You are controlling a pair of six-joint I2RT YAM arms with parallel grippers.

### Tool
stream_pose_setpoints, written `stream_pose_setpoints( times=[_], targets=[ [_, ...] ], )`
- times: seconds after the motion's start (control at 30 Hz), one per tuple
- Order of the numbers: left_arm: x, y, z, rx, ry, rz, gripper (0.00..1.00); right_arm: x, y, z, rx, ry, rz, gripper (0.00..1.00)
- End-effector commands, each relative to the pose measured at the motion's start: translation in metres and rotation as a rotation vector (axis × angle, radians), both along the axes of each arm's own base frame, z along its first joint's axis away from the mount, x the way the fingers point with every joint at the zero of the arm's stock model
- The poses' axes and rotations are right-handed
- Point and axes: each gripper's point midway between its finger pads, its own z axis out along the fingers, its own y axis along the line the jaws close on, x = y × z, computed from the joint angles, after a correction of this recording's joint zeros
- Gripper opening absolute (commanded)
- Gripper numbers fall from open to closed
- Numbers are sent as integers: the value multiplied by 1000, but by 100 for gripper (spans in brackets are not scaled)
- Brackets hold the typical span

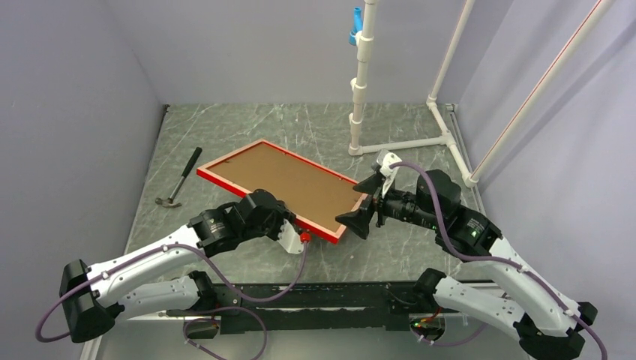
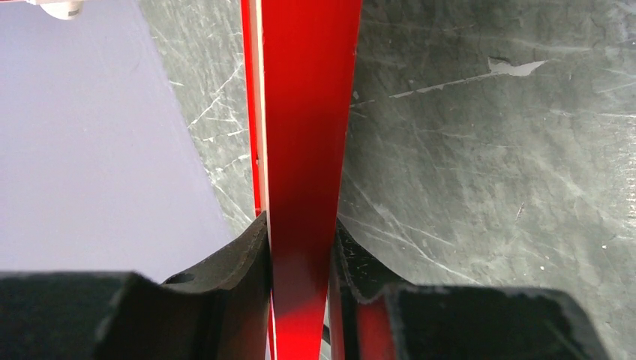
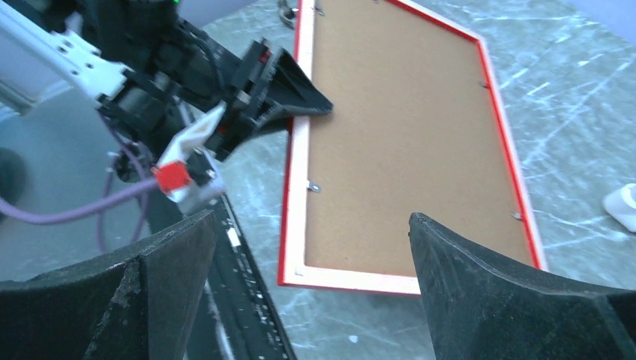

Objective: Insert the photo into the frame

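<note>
Top external, left pincer (image 1: 297, 222) low, clamping frame (image 1: 223, 184) edge (face down), right pincer (image 1: 364, 202) agape, empty.

The back-up frame (image 3: 352, 279) is pinched at one long edge by the left gripper (image 3: 304, 105), while the right gripper (image 3: 311, 219) is held wide apart

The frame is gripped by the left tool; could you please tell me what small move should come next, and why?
Probably ease the open right tool forward and close it on the frame at its short end. The left tool pinches only one long edge, and the brown backing board sits inside, so a second hold seems wise.
</note>
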Motion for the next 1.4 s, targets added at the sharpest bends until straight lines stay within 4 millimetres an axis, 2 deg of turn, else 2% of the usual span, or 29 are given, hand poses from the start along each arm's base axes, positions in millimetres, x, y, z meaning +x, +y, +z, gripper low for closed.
stream_pose_setpoints(
  times=[0.0, 0.17, 0.27, 0.53, 0.8, 1.13, 1.23, 1.3, 1.33, 1.37],
  targets=[
    [7, -1, 46, -143, -45, 72, 0, 17, -10, 5, -8, -205, -53, 100],
    [6, 2, 46, -136, -37, 84, 0, 2, -18, 8, 28, -422, 32, 100],
    [5, 1, 49, -152, -33, 88, 0, -11, -19, -1, 8, -516, 113, 100],
    [6, -3, 64, -193, -4, 120, 0, -21, -16, -23, -66, -586, 228, 100],
    [12, -4, 78, -213, 1, 167, 0, -5, -12, -46, -131, -604, 174, 100],
    [14, -3, 81, -208, -8, 177, 0, 12, 20, -77, -201, -632, 109, 93],
    [14, -1, 79, -197, -11, 174, 0, 21, 23, -82, -224, -634, 69, 89],
    [13, -1, 78, -195, -9, 175, 0, 23, 26, -75, -191, -652, 51, 82],
    [13, 0, 78, -196, -8, 177, 0, 24, 27, -75, -192, -659, 51, 74],
    [12, -1, 79, -201, -7, 176, 0, 25, 27, -76, -194, -663, 52, 61]
  ],
)
